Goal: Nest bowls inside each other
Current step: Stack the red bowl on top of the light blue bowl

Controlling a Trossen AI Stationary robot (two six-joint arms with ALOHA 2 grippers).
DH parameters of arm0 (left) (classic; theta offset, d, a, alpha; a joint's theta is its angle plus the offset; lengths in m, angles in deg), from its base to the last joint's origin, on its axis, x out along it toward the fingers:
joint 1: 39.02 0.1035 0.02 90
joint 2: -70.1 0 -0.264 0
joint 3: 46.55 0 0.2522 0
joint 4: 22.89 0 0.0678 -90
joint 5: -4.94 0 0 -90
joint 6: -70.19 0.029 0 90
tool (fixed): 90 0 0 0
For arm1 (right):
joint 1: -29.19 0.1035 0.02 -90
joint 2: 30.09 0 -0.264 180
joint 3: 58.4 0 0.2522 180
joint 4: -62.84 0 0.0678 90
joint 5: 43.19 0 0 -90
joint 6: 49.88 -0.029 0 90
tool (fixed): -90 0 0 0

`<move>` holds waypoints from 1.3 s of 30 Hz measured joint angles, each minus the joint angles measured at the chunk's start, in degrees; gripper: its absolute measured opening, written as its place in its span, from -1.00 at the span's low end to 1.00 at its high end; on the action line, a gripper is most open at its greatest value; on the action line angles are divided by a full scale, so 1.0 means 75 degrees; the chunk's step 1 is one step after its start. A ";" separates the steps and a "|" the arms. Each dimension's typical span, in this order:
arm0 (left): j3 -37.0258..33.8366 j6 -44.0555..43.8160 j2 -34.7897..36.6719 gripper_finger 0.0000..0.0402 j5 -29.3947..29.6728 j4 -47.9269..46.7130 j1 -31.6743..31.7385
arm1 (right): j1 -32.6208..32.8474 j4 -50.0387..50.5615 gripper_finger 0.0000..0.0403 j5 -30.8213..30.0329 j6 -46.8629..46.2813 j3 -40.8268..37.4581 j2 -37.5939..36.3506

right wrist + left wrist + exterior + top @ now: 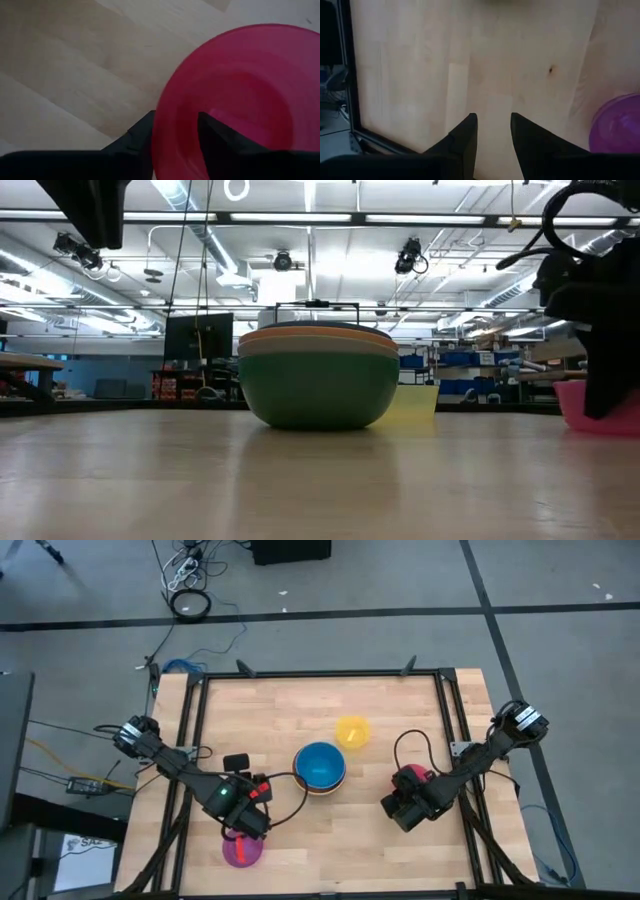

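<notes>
At the table's middle stands a nested stack of bowls (320,768), blue innermost, green outermost (318,385). A lone yellow bowl (352,731) stands just beyond it. The magenta bowl (241,850) sits near the front left. My left gripper (494,131) hangs open over bare wood beside the magenta bowl (617,131). The red-pink bowl (413,777) rests on its base at the right. My right gripper (175,132) is down at this bowl and open, one finger outside its rim and one inside. My right gripper comes at the red-pink bowl from above, slanting down, with its rim (159,125) between the two fingers. The outer finger (142,137) lies close against the wall. I cannot tell whether either finger touches. The bowl stands upright on the table (590,408).
A black metal frame (320,674) runs round the wooden table top. Bare wood lies between the stack and the front edge (330,850). Cables trail from both arms.
</notes>
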 joint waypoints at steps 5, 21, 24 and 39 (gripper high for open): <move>-0.0005 0.0009 0.0000 -0.37 0.0234 -0.0266 -0.0009 | 0.0000 0.0014 -0.87 0.0104 0.0343 0.0125 0.0000; -0.0241 -0.1318 0.2230 -0.37 0.1072 -0.0230 -0.0387 | -0.1171 -0.1060 -1.00 -0.2237 0.5429 0.3537 -0.0003; -0.0241 -0.1687 0.2636 -0.37 0.1204 -0.0187 -0.0479 | -0.1794 -0.2935 -1.00 -0.1714 0.7163 0.3544 -0.0003; -0.0911 -0.2169 0.3002 -0.37 0.1331 -0.0164 -0.0752 | -0.2711 -0.4609 -1.00 -0.0423 0.8369 0.3173 0.0000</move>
